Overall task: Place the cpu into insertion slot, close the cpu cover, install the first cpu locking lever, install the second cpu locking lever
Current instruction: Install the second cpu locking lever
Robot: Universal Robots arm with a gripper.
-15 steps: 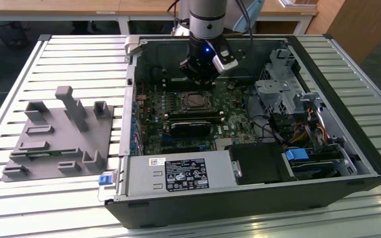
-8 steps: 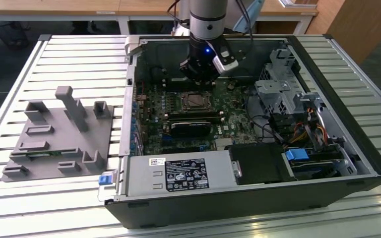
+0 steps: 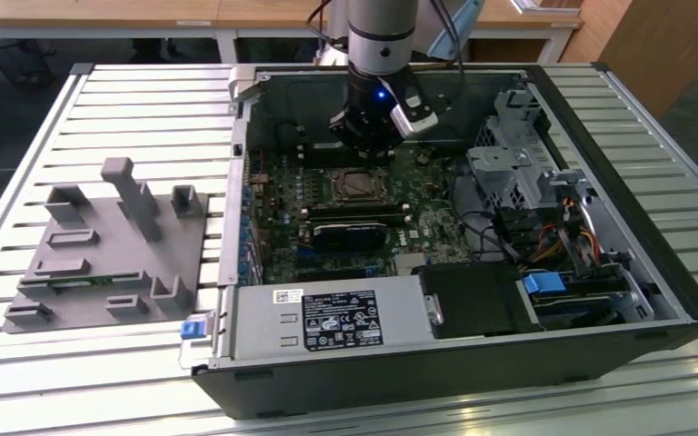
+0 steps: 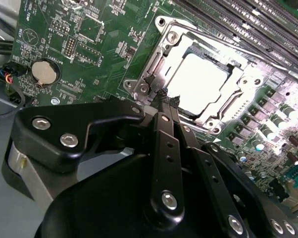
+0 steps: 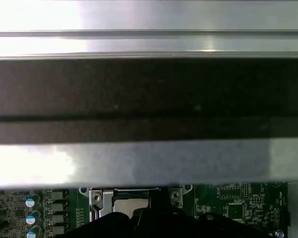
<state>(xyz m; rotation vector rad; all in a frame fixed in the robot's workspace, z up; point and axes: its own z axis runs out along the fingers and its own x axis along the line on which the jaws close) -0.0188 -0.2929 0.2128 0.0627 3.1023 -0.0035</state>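
In the second wrist view the gripper (image 4: 165, 100), its fingertips pressed together on nothing, hovers at the corner of the insertion slot (image 4: 165, 35), where the cpu (image 4: 201, 83) lies seated beneath the closed cpu cover (image 4: 244, 78), at the gripper's two o'clock.

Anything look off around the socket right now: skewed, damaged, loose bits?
Nothing stands out. The cpu sits flat and square in the insertion slot, with the cpu cover down around it. The gripper, fingers together, hovers at the socket's edge.
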